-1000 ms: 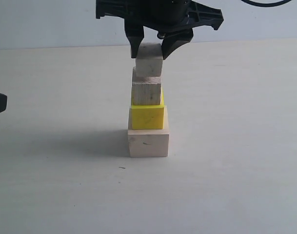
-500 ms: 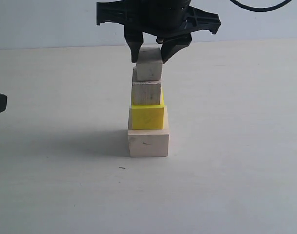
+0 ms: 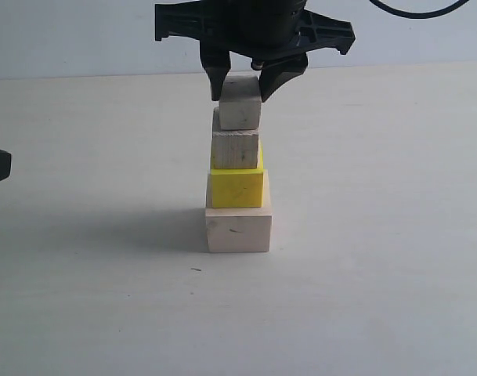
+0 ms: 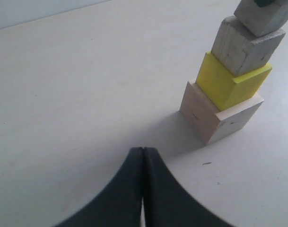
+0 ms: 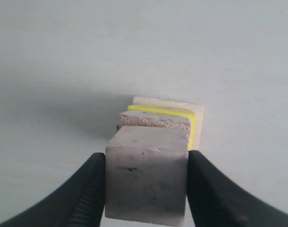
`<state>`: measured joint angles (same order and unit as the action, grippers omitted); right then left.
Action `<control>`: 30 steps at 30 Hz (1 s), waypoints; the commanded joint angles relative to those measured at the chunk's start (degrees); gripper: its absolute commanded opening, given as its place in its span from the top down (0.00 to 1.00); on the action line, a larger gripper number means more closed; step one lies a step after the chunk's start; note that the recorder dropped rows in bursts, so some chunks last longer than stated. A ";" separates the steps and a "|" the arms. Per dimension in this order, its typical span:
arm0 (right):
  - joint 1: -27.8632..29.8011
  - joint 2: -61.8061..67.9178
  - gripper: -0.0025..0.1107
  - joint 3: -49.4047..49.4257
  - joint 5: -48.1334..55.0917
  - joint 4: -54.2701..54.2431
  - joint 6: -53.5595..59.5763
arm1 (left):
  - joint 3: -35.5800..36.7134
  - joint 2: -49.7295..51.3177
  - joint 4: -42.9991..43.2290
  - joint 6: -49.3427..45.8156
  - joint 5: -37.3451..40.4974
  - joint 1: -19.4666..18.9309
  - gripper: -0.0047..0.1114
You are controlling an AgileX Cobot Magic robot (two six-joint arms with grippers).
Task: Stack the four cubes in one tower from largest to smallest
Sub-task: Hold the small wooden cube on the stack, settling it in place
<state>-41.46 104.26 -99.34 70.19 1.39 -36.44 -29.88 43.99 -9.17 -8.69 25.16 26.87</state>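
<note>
pale wood forms the base: the large cube sits on the surface, with the yellow cube on it, then the smaller wood cube. the smallest cube rests on top, clamped between the right jaws. the left jaws, pressed together, hang well apart from the tower.
</note>
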 commanded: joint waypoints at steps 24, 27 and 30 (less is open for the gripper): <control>-0.16 -0.11 0.47 -0.43 -0.22 0.74 0.47 | -0.32 -0.07 -0.37 0.15 -0.36 -0.28 0.96; -0.16 -0.11 0.46 -0.43 -0.22 0.74 0.47 | -0.32 -0.07 -0.37 0.15 -0.36 -0.28 0.96; -0.16 -0.11 0.46 -0.43 -0.22 0.07 0.47 | -0.32 -0.07 -0.37 0.15 -0.36 -0.28 0.96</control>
<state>-41.46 104.26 -99.34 70.19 1.39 -36.44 -29.88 43.99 -9.17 -8.69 25.16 26.87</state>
